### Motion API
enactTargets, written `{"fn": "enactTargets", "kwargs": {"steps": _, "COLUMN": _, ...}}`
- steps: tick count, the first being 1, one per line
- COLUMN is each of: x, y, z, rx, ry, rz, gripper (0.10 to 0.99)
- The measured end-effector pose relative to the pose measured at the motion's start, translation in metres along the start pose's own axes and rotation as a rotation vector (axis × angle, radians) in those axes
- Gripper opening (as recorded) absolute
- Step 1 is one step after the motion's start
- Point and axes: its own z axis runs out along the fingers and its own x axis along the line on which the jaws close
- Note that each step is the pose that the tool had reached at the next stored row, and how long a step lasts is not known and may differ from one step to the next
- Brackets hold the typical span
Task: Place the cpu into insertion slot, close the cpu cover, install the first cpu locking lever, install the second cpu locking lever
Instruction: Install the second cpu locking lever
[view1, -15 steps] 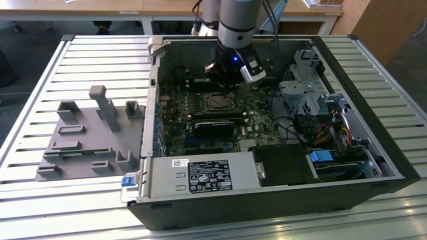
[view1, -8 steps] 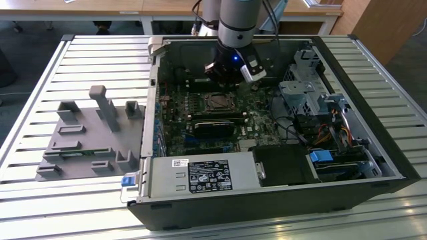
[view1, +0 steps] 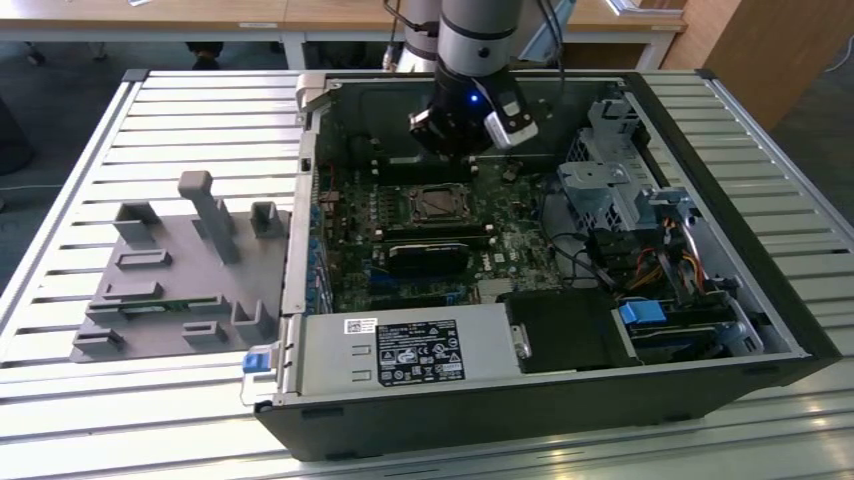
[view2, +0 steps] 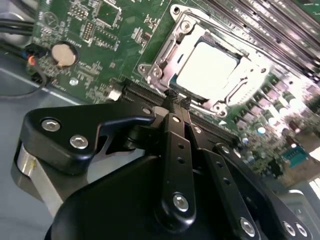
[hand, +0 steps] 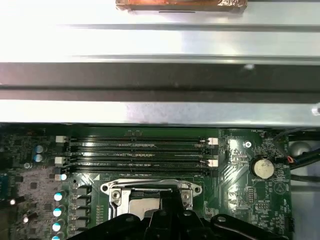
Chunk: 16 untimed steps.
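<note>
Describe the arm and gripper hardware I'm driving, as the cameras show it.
In the exterior view the arm is a grey cylinder with silvery and black bands, ending in a black wrist block with a small blue light and a silver clamp. A dark cable runs alongside. In the second wrist view the gripper is matte black, with jointed linkage bars fastened by silver screws.

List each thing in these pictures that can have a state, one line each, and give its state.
cpu: seated in the insertion slot, pale top showing.
insertion slot: occupied by the chip.
cpu cover: lying down around the chip; whether it is locked cannot be told.
gripper: shut, empty, fingertips beside the socket's edge.
computer case: side open, board exposed.
memory slots: empty.
</note>
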Motion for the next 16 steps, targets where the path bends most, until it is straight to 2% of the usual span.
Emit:
{"fn": "enactTargets", "kwargs": {"steps": 2, "x": 0.0, "y": 0.0006, "z": -0.0051, "rx": 0.0, "ry": 0.0, "rz": 0.0, "gripper": 0.114}}
{"fn": "enactTargets", "kwargs": {"steps": 6, "x": 0.0, "y": -0.001, "z": -0.0067, "rx": 0.0, "ry": 0.0, "rz": 0.0, "gripper": 0.114}}
{"fn": "enactTargets", "kwargs": {"steps": 9, "x": 0.0, "y": -0.007, "z": -0.0073, "rx": 0.0, "ry": 0.0, "rz": 0.0, "gripper": 0.114}}
{"fn": "enactTargets", "kwargs": {"steps": 16, "x": -0.0002, "y": -0.0256, "z": -0.0094, "rx": 0.0, "ry": 0.0, "rz": 0.0, "gripper": 0.114}}
